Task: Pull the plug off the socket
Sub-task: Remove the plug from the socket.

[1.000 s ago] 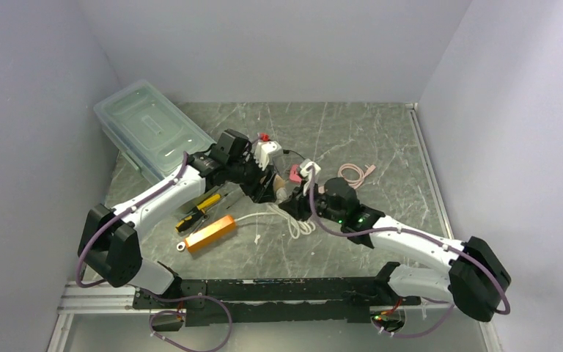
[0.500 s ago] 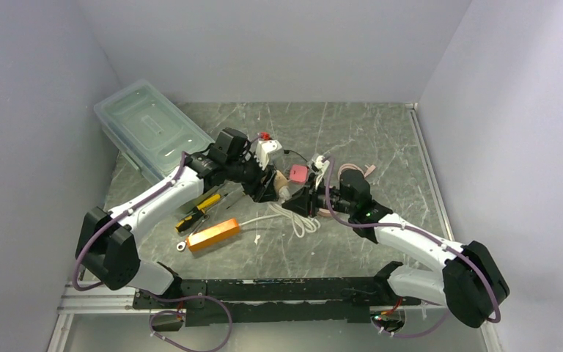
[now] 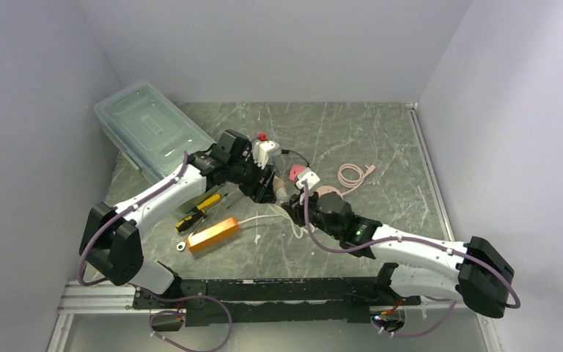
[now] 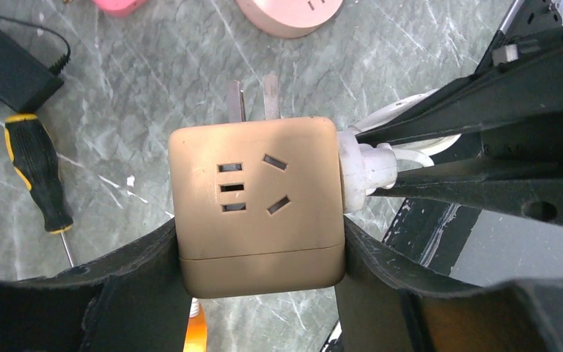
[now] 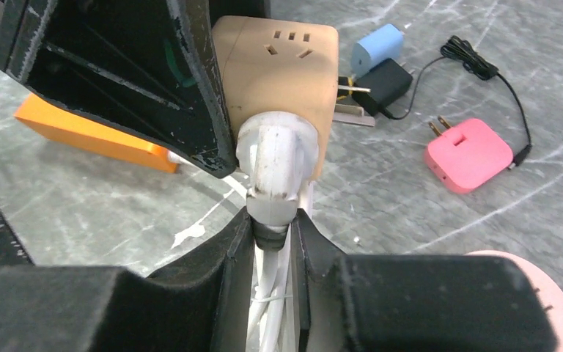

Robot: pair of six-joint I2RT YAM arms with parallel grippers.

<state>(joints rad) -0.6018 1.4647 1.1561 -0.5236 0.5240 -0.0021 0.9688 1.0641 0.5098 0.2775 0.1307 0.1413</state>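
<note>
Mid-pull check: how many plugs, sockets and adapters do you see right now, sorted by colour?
Tan: 1, socket cube
White: 1, plug
Pink: 2, square adapter and round socket
Blue: 1, blue adapter
Black: 1, black adapter
Total: 6

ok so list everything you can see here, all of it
socket cube: one, tan, gripped by left tool
plug: one, white, seated in the socket cube's side
cord: one, white, bundled on table
flat charger: one, pink, on table
blue adapter: one, blue, beyond socket cube
black adapter: one, black, beside blue adapter
round outlet: one, pink, on table
cable coil: one, pink, right of centre
screwdrivers: two, black-yellow, on table
box: one, orange, near left arm
bin: one, clear, far-left corner
table: one, grey marbled
left tool: one, black, shut on socket cube
right tool: one, black, shut on plug
</note>
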